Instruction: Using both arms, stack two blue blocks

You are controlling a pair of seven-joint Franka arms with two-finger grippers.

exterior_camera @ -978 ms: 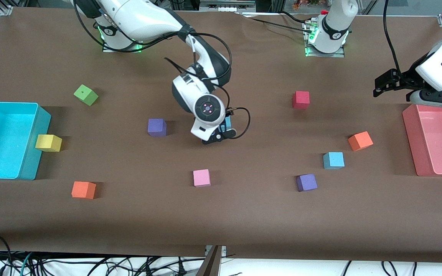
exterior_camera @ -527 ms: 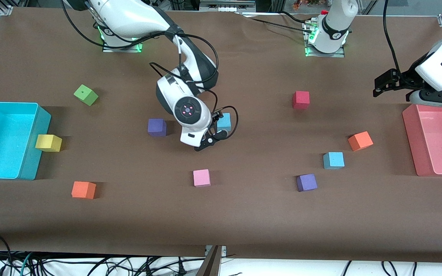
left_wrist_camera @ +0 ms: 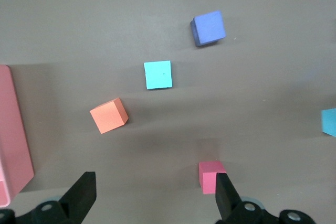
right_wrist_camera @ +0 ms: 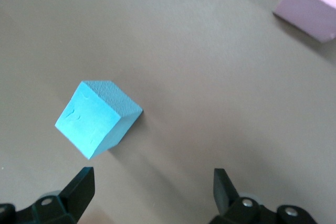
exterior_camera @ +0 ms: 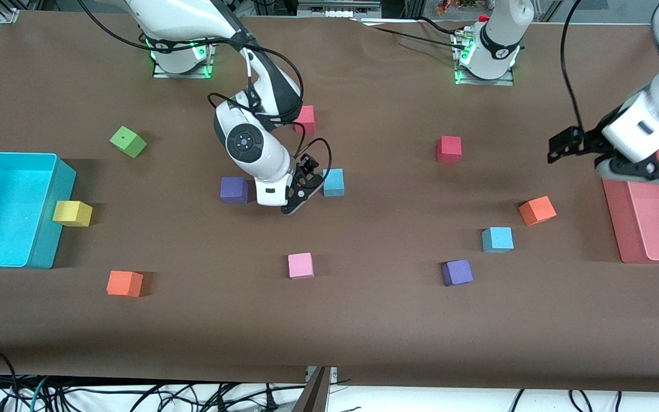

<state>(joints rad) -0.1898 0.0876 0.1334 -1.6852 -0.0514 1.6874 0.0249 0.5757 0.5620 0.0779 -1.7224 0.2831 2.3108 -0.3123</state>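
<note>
Nothing is stacked yet. Both blue blocks sit apart on the worktop [exterior_camera: 364, 320], each flat on its own, so the whole lift and placement is left to do.

Taking the pink block [exterior_camera: 300, 265] near the middle as my landmark: the first blue block [exterior_camera: 334, 182] lies farther from the front camera than it and a little toward my left arm's end. My right gripper [exterior_camera: 301, 194] hovers above the table near that block, on the side toward the purple block [exterior_camera: 233, 190], jaws wide and holding nothing. In my right wrist view the block [right_wrist_camera: 97, 118] sits off to one side of the gap between my jaws rather than in it, so I judge I am not lined up for a grasp.

The second blue block [exterior_camera: 497, 239] lies well toward my left arm's end from the pink block, between an orange block [exterior_camera: 537, 210] and another purple block [exterior_camera: 457, 272]. My left gripper [exterior_camera: 561, 147] hangs high beside the pink tray [exterior_camera: 615, 212], jaws wide and empty, well apart from that block; my left wrist view shows the block [left_wrist_camera: 158, 74] untouched below.

Left to do, as I judge it: grasp one blue block, carry it to the other, set it squarely on top.
</note>
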